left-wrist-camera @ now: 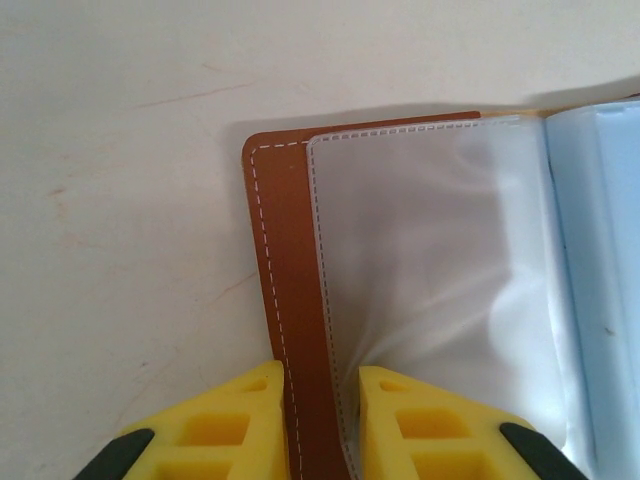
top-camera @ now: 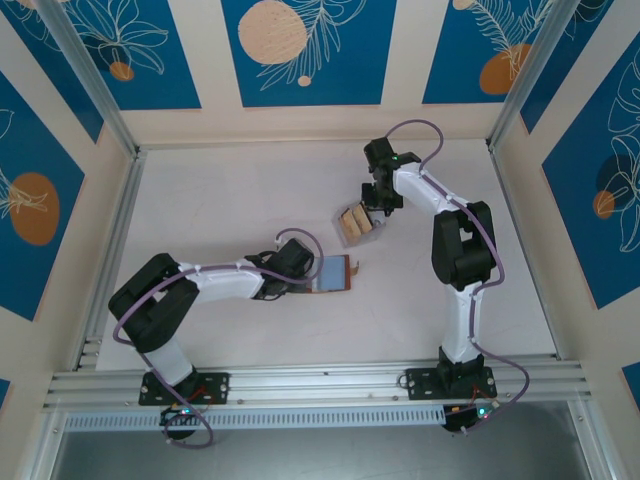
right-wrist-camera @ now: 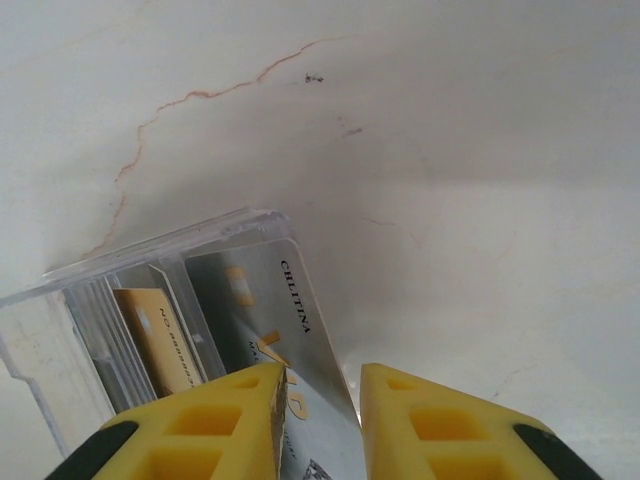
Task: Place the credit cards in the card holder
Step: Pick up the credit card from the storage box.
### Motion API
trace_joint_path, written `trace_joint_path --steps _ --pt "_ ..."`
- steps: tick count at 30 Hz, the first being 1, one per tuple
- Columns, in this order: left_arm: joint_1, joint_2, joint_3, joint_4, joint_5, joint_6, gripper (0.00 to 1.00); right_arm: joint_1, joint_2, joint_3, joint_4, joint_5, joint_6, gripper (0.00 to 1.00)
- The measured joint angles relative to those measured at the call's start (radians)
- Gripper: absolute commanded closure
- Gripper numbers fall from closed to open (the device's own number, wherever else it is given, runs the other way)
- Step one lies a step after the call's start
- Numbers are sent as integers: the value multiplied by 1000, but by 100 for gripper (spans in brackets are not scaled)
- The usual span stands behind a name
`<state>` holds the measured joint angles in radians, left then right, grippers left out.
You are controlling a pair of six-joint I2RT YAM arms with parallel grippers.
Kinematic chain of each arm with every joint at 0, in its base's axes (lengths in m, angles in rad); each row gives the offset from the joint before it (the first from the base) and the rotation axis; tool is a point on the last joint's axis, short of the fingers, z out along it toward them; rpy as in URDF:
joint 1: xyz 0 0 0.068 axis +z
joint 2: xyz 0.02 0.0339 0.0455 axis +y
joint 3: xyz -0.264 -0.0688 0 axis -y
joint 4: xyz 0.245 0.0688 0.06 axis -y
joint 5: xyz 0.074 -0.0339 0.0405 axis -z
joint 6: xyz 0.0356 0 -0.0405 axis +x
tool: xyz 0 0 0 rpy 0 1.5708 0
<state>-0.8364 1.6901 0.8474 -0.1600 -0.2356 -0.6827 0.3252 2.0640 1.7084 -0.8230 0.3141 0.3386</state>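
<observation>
**Wallet not yet pinned at left, card not yet gripped at right**

On the white tabletop [top-camera: 220,200], the left gripper [left-wrist-camera: 318,425] is part open astride the cover edge of the reddish-brown leather-look card holder [left-wrist-camera: 280,250], which lies open with its clear plastic sleeves [left-wrist-camera: 430,260] up. Near it to the right, not touching, a clear plastic box [right-wrist-camera: 60,340] holds tan credit cards [right-wrist-camera: 160,340]. The right gripper [right-wrist-camera: 322,400] has its yellow fingers [right-wrist-camera: 430,420] part open around one pale lettered card [right-wrist-camera: 265,290] that tilts out of the box.

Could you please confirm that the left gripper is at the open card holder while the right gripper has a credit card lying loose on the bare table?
Not quite. The silver credit card between the right gripper's fingers stands in the clear plastic box, not loose on the table, as the right wrist view shows. The left gripper is indeed at the open card holder.
</observation>
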Motion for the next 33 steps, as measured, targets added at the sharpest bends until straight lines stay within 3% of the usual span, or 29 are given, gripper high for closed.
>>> trace_joint_path --steps 21,33 --pt "0 3 0 0 -1 -1 82 39 -26 -13 -8 43 -18 76" --pt "0 3 0 0 -2 -10 82 34 -26 -14 -6 -47 -22 80"
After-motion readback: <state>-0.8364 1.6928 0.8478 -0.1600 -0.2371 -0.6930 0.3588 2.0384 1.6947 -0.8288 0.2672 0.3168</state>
